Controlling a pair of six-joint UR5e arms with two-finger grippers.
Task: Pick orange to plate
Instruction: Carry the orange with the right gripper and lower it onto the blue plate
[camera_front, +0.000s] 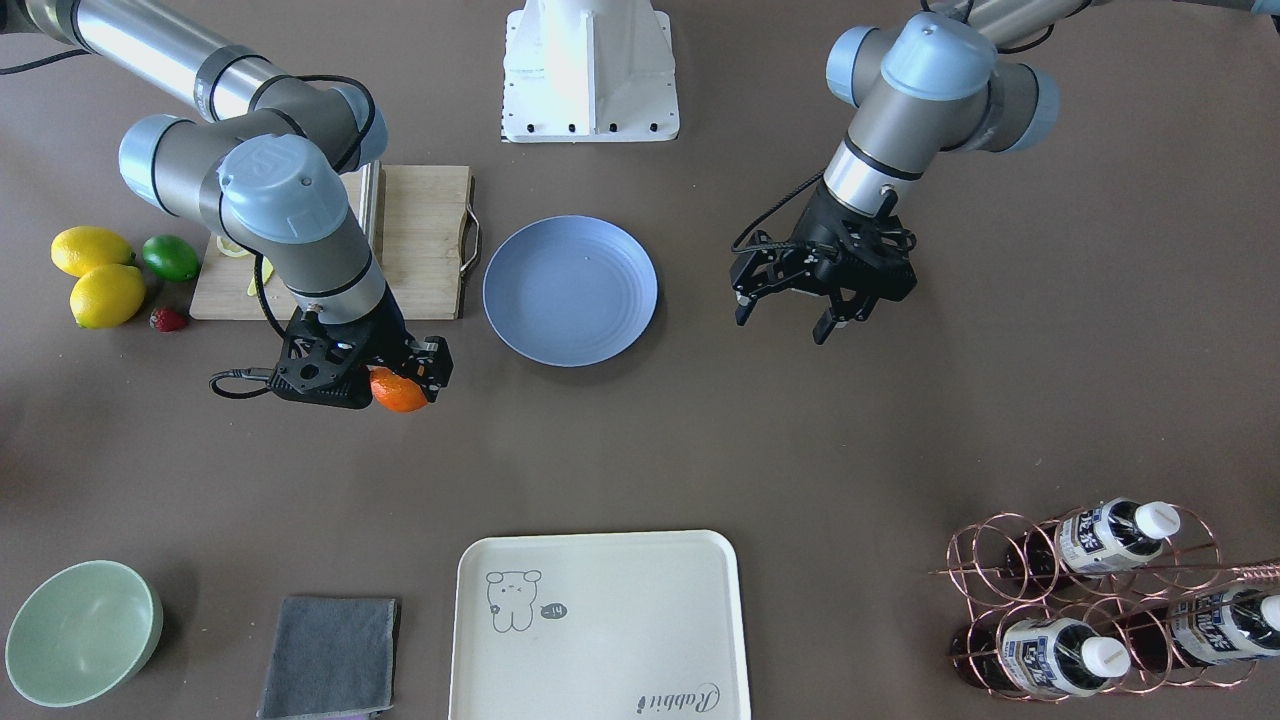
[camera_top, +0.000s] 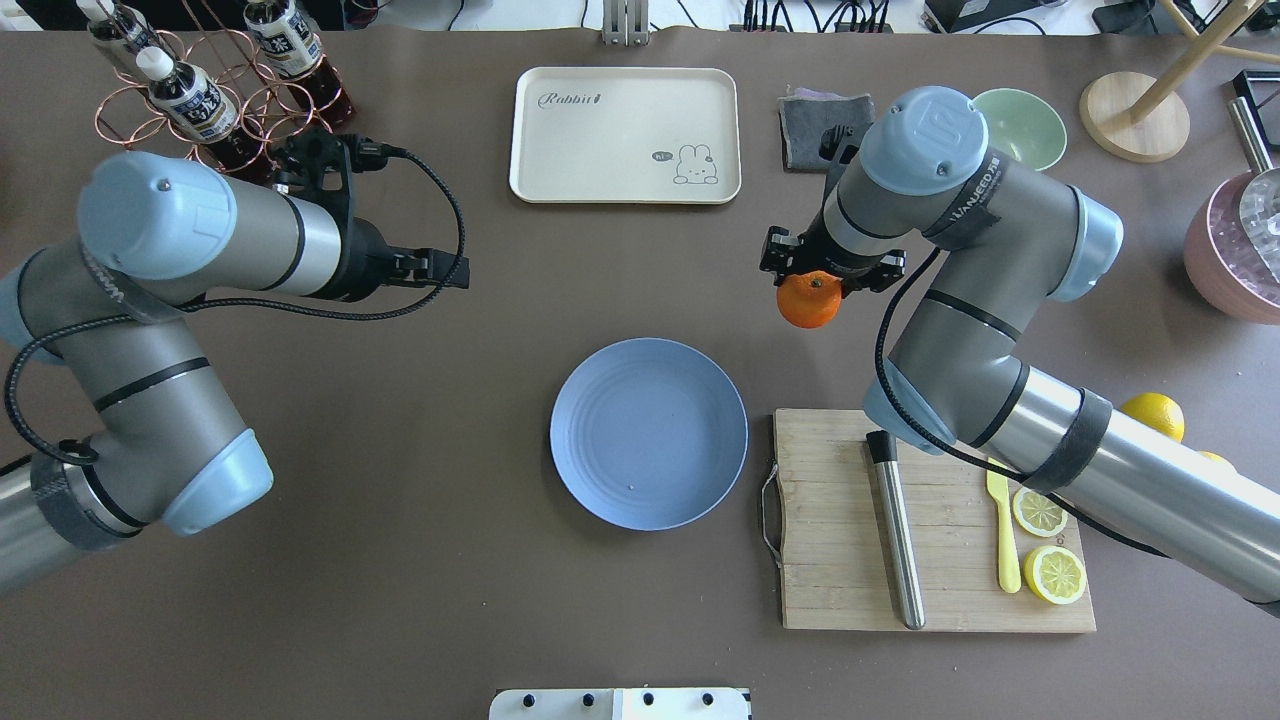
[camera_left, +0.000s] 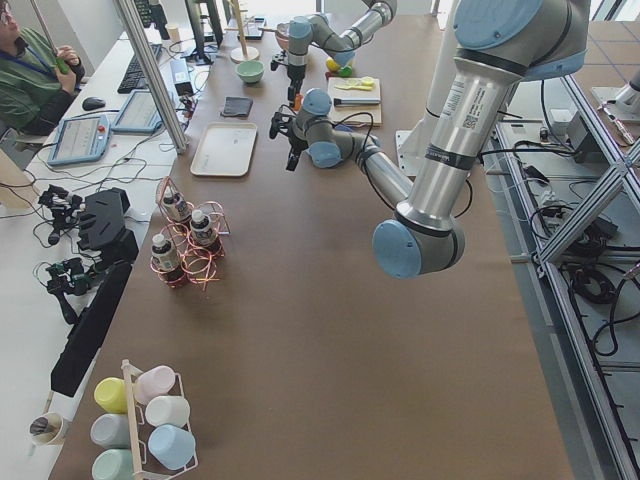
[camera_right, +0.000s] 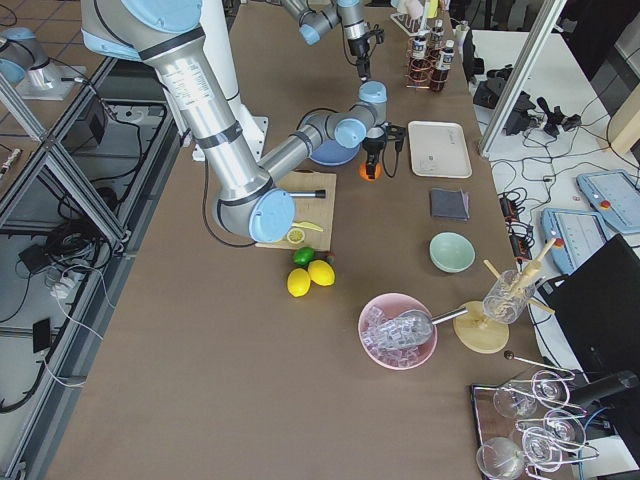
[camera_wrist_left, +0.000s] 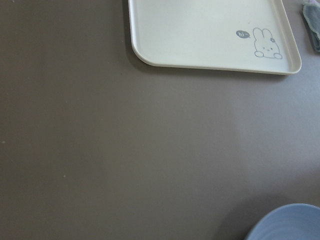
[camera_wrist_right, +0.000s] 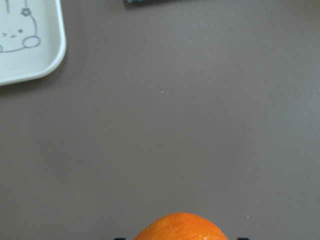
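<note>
Overhead and front cameras look steeply down from opposite long edges of the tabletop (camera_top: 400, 620), sharing the plate (camera_top: 648, 433). Side cameras look along it; wrist cameras sit close above.

Place: robotics lab.
Bench: long brown-covered bench (camera_left: 330, 330) framed by silver aluminium-profile posts (camera_left: 150, 72).
Side desk: grey teach-pendant tablets (camera_left: 78, 138), with loose black cables (camera_right: 70, 245) on the desk top.
Person: seated operator in green jacket (camera_left: 25, 72).
</note>
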